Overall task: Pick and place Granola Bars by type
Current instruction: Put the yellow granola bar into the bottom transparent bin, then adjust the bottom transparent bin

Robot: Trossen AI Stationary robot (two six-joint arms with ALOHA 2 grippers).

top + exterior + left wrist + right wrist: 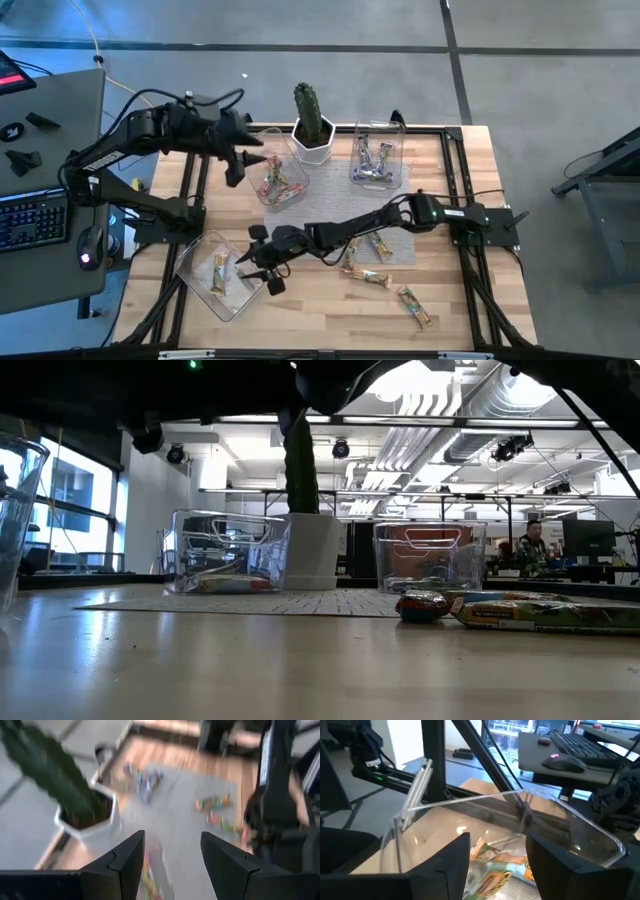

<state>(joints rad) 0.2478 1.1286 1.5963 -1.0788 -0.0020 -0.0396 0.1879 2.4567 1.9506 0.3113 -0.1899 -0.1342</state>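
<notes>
Three clear tubs stand on the table. The front-left tub (213,276) holds green-yellow bars (495,870). The middle tub (280,180) holds red-orange bars. The far-right tub (378,155) holds purple bars. Several loose bars lie flat at the front right, among them one (367,277) on the wood and another (413,305) nearer the front edge. My right gripper (252,262) is open and empty at the front-left tub's right rim, and it also shows in the right wrist view (497,855). My left gripper (240,165) is open and empty above the middle tub's left side, and it also shows in the left wrist view (172,855).
A potted cactus (311,125) stands between the two far tubs. A grey mat (345,200) lies in the table's middle. A desk with a keyboard and mouse (40,220) stands beside the table's left edge. In the low view, bars (530,612) lie at the right.
</notes>
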